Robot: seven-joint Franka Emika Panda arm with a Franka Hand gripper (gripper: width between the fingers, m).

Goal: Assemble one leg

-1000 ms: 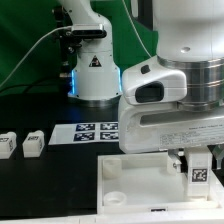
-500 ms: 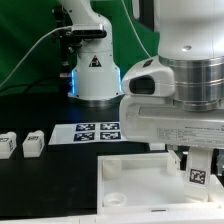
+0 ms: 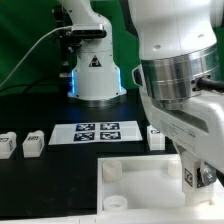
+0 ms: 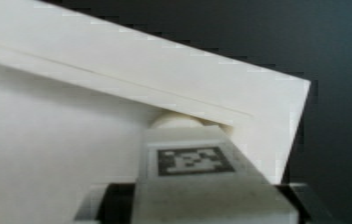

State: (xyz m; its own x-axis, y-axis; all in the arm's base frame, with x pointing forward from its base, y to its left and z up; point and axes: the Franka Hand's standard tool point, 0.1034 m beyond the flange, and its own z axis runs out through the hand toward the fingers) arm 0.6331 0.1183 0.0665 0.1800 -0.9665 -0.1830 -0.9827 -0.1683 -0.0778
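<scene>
At the near edge of the surface [image 3: 40, 185], the jaws are clenched on the leg [image 4: 194, 160], upright, its tip at a corner of the white plate [image 3: 140, 182]. Behind lie the marker board [image 3: 95, 132] and, farther, the arm's base [image 3: 95, 75].

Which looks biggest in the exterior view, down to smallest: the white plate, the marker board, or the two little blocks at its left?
1. white plate
2. marker board
3. far-left block and neighbour block: they look alike, so tied.

White leg [image 4: 194, 160] w/ blk-wht tag, white plate [image 3: 140, 178], blk table [image 3: 40, 190].
</scene>
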